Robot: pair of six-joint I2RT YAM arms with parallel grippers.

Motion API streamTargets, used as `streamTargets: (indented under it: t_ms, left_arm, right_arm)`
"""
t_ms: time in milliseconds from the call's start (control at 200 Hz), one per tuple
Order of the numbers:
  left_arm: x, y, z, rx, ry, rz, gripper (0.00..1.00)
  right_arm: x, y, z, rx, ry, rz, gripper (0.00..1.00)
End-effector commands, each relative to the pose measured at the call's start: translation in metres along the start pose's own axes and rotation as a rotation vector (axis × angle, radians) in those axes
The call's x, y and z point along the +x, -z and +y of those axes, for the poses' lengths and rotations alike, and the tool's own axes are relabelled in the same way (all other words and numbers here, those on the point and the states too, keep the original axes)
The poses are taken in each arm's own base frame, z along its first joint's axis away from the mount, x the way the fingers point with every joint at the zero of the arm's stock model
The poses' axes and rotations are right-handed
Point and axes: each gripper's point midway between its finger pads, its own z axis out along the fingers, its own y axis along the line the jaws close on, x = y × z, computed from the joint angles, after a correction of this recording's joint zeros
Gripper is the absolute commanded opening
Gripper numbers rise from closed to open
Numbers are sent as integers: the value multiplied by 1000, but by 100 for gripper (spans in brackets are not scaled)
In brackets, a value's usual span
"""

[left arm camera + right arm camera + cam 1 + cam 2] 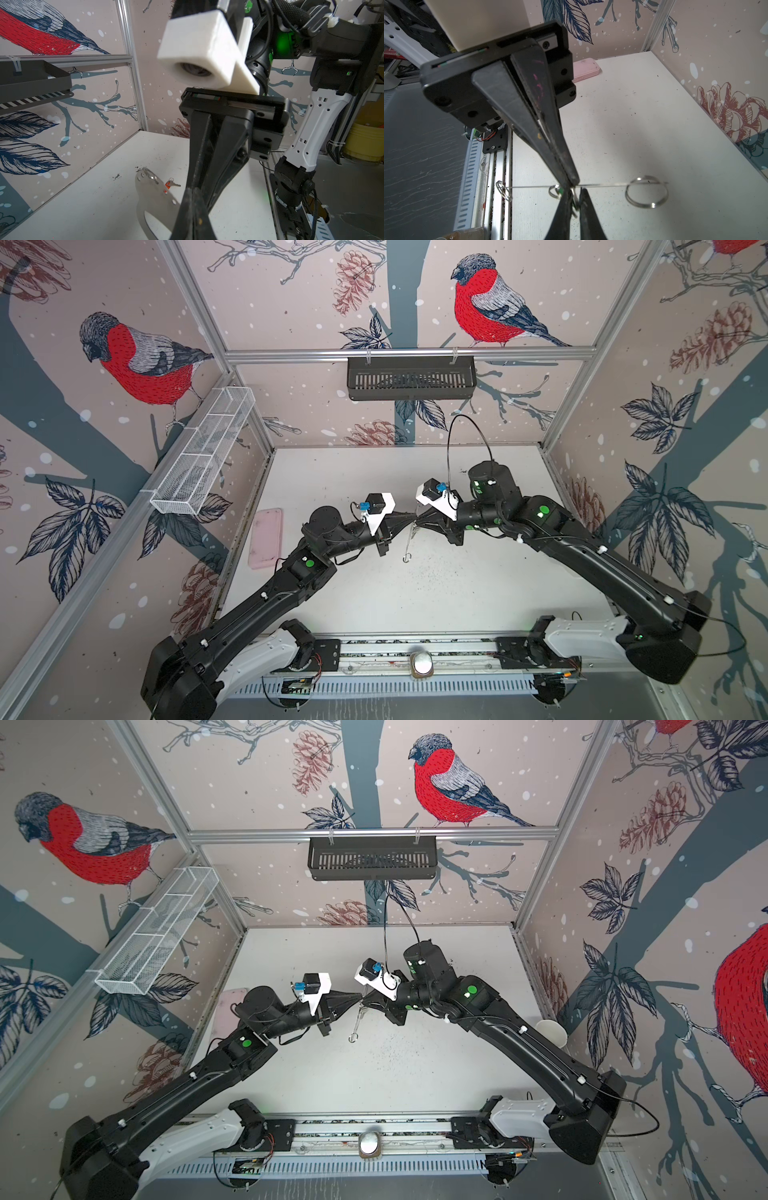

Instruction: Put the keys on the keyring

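Observation:
The keyring (pixel 409 541) (pixel 357 1021), a flat grey plate with an oval cutout (pixel 153 199), hangs edge-on above the table between both arms. My left gripper (pixel 412 516) (pixel 192 190) is shut on its upper edge. In the right wrist view the plate is a thin line (pixel 608 184) carrying metal rings (pixel 646 192). My right gripper (pixel 418 523) (pixel 575 193) meets the left one tip to tip and is closing on a silver key with a green tag (pixel 560 190), right at the plate. The key with the red-orange tag (pixel 170 184) lies on the table past the plate.
A pink case (pixel 266 537) (pixel 584 69) lies at the table's left edge. A white wire basket (pixel 203 452) hangs on the left wall and a black basket (pixel 411 377) on the back wall. A white cup (pixel 550 1031) stands at the right, behind the right arm.

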Motion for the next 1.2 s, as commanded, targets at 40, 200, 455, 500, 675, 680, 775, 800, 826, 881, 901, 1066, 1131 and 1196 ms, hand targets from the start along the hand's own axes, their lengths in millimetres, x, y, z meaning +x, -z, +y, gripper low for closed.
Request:
streamTargets:
  t_ms: [40, 200, 455, 500, 675, 680, 775, 800, 826, 881, 901, 1066, 1131, 1196]
  left_arm:
    - [-26, 3, -8, 36, -34, -117, 0]
    - [-27, 5, -10, 43, -28, -137, 0]
    - [-26, 6, -11, 43, -27, -139, 0]
    - [-26, 6, -11, 44, -26, -137, 0]
    - [-26, 6, -7, 21, -32, -126, 0]
    - [-26, 6, -7, 20, -31, -126, 0]
    - [-29, 7, -4, -7, -46, -120, 4]
    - [-30, 7, -3, -12, -51, -117, 7]
    - [-32, 8, -3, -19, -58, -118, 10]
    - [-35, 10, -3, -26, -70, -116, 17]
    - [-36, 10, -2, -29, -73, -113, 20]
    - [-42, 14, 0, -61, -110, -81, 32]
    - [-43, 16, 1, -78, -120, -68, 34]
    - [-43, 18, 3, -92, -129, -45, 35]
  right_arm:
    - [-22, 8, 11, -42, 36, -107, 10]
    - [-28, 12, 14, -59, 54, -157, 8]
    - [-33, 17, 18, -92, 70, -196, 0]
    - [-33, 17, 19, -98, 72, -198, 0]
    - [-31, 18, 20, -101, 75, -187, 0]
    - [-32, 18, 20, -101, 76, -187, 0]
    - [-29, 17, 20, -103, 71, -165, 0]
    - [-28, 17, 19, -103, 68, -158, 0]
    - [-27, 16, 19, -102, 66, -152, 0]
    - [-24, 15, 16, -96, 58, -136, 0]
    - [-23, 15, 16, -93, 55, -130, 0]
    - [-13, 5, 5, -69, 6, -46, 0]
    - [-12, 3, 3, -68, -2, -27, 0]
    - [-11, 2, 0, -54, -10, -6, 0]
